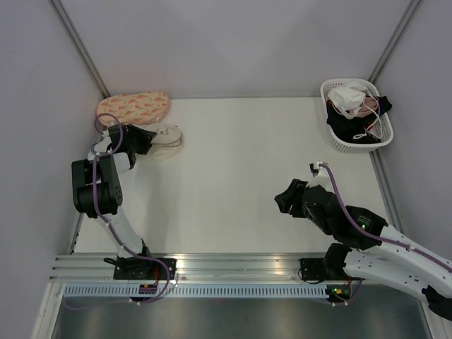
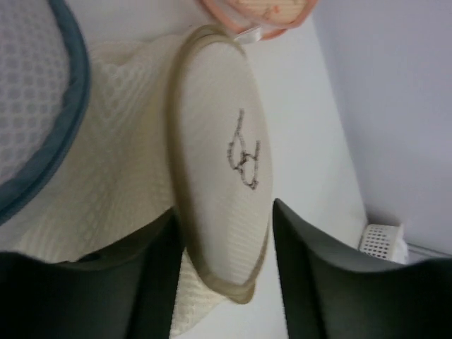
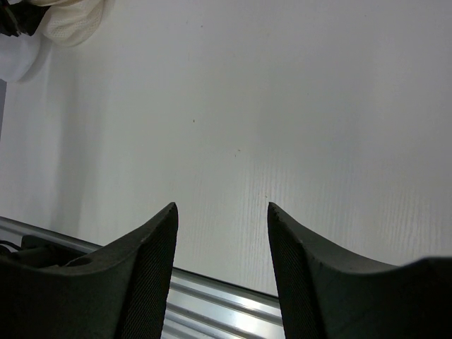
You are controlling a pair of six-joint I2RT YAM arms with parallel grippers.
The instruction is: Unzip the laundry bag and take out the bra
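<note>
The cream mesh laundry bag (image 1: 165, 136) lies at the table's far left. In the left wrist view it lies flat, its flat face with the black bra symbol (image 2: 244, 157) showing. My left gripper (image 1: 150, 137) is open, and its jaws (image 2: 226, 206) straddle the bag's lower rim. The right finger (image 2: 318, 268) stands clear of the rim. The bra is hidden; I cannot see inside the bag. My right gripper (image 1: 285, 199) is open and empty (image 3: 221, 206) over bare table at the near right.
A peach patterned pouch (image 1: 133, 107) lies behind the bag. A white mesh pouch with a grey-blue rim (image 2: 35, 106) lies beside the bag. A white basket (image 1: 380, 138) at the far right holds white, black and pink garments. Grey walls enclose the table.
</note>
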